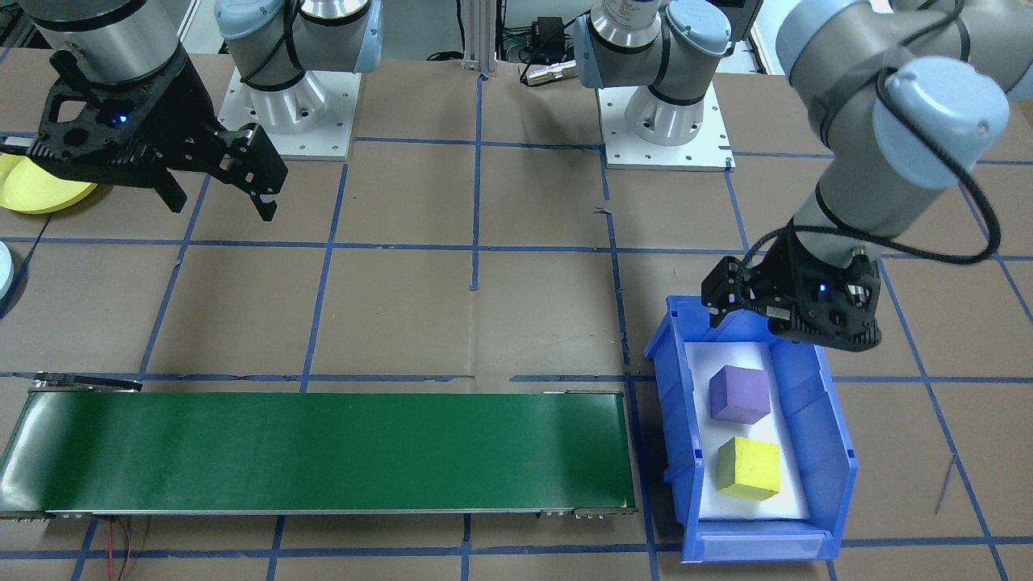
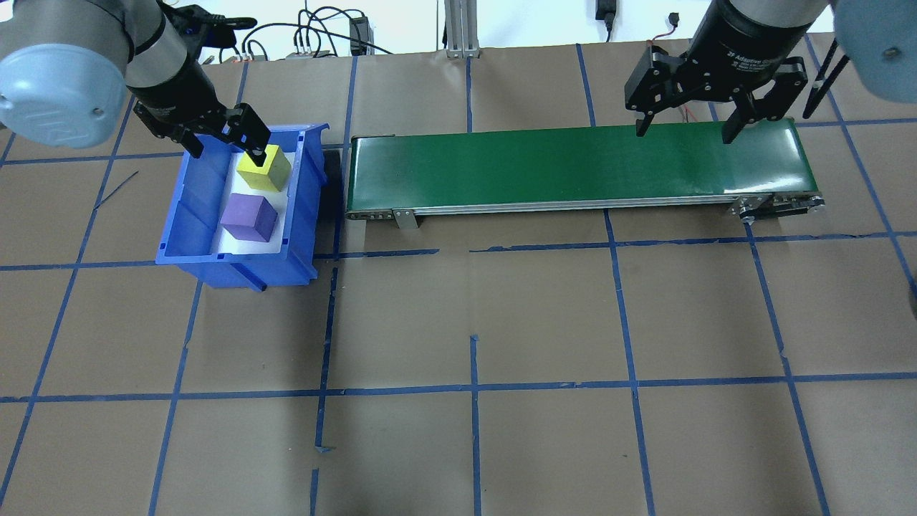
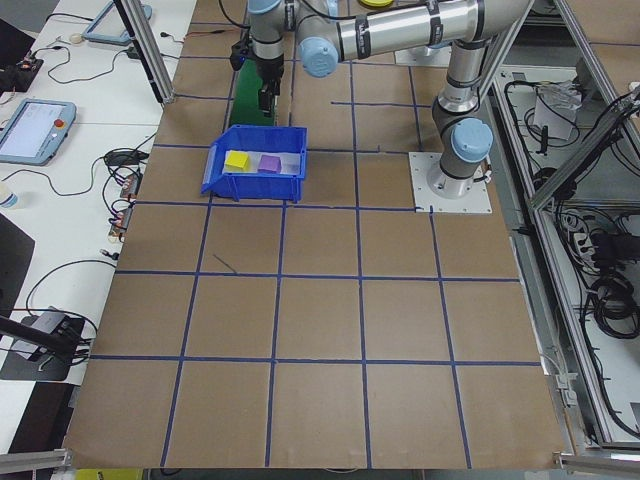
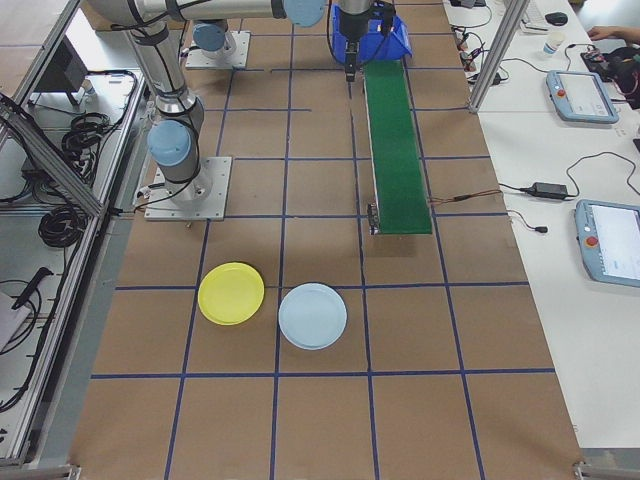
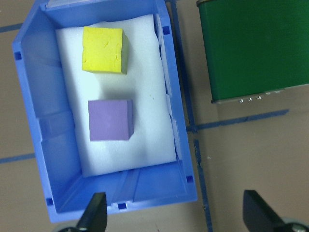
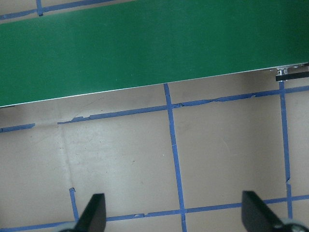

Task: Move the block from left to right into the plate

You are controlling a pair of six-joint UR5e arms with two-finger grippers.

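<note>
Brown table [image 2: 473,444] gridded with blue tape; white side benches [image 4: 590,330] with cables, tablets; aluminium frame posts.

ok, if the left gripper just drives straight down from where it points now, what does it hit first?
Probably the near end wall of the blue bin: the left gripper, open, points down there, short of the purple cube and yellow cube. Depth is unclear; it might just reach the white foam liner instead.
</note>
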